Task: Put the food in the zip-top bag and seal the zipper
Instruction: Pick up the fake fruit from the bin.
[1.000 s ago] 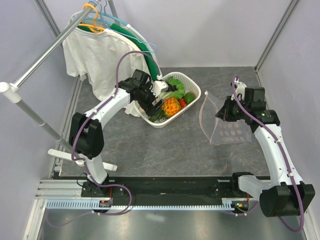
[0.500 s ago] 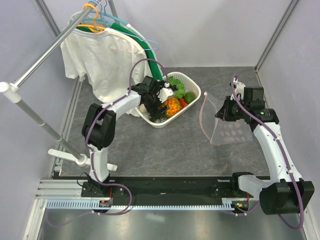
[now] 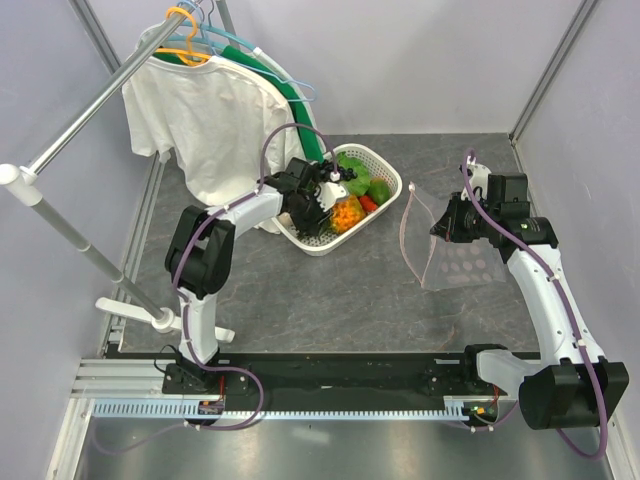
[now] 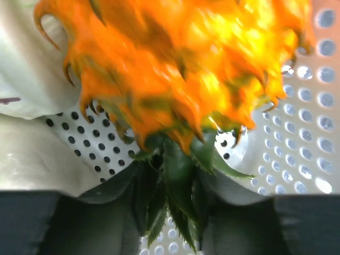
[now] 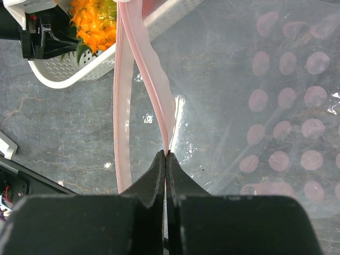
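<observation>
I see a white lattice basket (image 3: 330,243) near the far edge of the grey table (image 3: 330,295). A white T-shirt (image 3: 200,120) and a green garment (image 3: 287,92) hang from a rail (image 3: 90,110) over its far left corner.

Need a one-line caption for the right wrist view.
The right gripper pinches the zipper of the dotted zip-top bag, mouth open, white basket with orange fruit beyond.
</observation>
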`<state>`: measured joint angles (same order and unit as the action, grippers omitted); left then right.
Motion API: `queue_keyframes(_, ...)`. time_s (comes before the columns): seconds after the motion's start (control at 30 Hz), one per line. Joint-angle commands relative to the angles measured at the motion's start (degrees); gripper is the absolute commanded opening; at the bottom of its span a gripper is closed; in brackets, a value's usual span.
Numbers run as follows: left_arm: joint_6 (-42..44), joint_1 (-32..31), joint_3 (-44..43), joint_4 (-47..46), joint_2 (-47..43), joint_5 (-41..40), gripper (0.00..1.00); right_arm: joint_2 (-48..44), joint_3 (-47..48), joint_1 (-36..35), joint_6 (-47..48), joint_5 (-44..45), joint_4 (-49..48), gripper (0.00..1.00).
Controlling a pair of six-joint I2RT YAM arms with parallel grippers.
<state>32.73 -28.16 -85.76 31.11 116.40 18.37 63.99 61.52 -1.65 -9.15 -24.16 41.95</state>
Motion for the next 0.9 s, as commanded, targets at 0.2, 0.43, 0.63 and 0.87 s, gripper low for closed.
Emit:
queue_keyframes(0.2, 0.14, 0.04, -0.90, 3.77, -11.18, 1.84, 0.02, 0.00, 0.09, 0.07, 0.10, -0.62, -2.14, 0.00)
queue_keyframes(0.43, 0.05, 0.21, -2.05, 7.55, -15.58, 0.96, 0.02, -0.27, 0.45, 0.16, 0.36, -0.36, -2.14, 0.00)
queue_keyframes(0.63, -1.09, -0.22, -5.65, 13.53, -21.47, 10.27, 0.02, -0.09, -0.69, 0.07, -0.26, -1.15, -3.19, 0.00)
queue_keyframes(0.87, -2.67, -6.98, -9.78, 16.52, -25.87, 17.22, 0.02, 0.61, -2.63, 0.16, -1.93, -3.17, -5.83, 0.00)
